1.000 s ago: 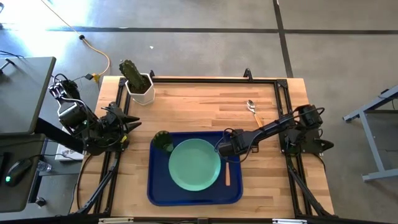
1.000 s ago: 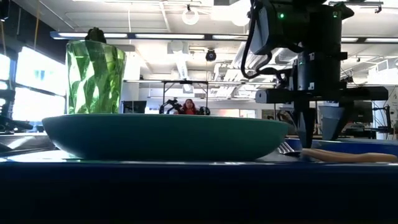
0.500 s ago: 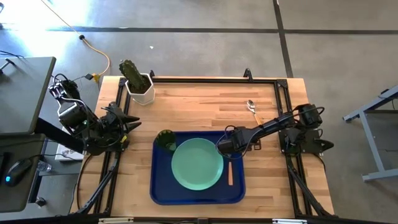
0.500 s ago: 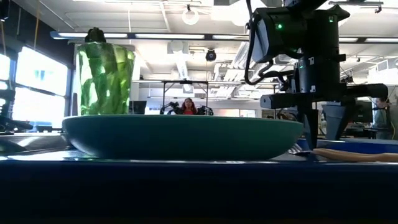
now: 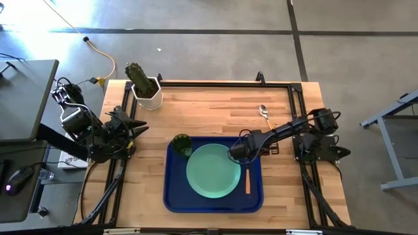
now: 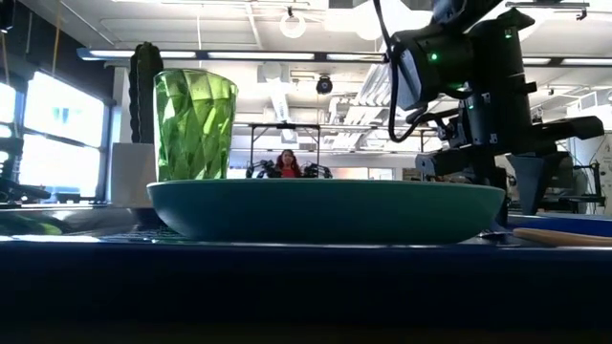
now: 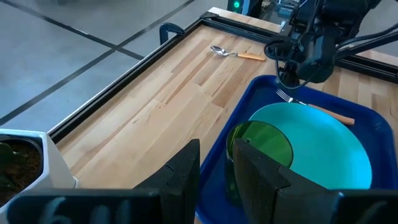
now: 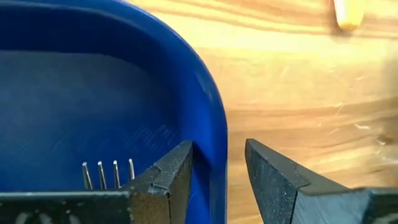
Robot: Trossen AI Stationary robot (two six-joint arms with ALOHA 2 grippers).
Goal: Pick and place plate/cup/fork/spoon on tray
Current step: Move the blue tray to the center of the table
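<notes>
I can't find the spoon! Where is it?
In the high view the spoon lies on the bare wooden table, beyond the blue tray's far right corner, near the right arm.

The tray (image 5: 171,196) is lying at the table's (image 5: 209,108) near middle, crowded with the plate (image 5: 213,171), the cup (image 5: 181,145) and the fork (image 5: 247,180). The right gripper (image 5: 236,151) is straddling the tray's rim at its far right corner. Bare wood is stretching beyond, with only the spoon (image 5: 264,114) and cactus pot (image 5: 145,88) standing there.
</notes>
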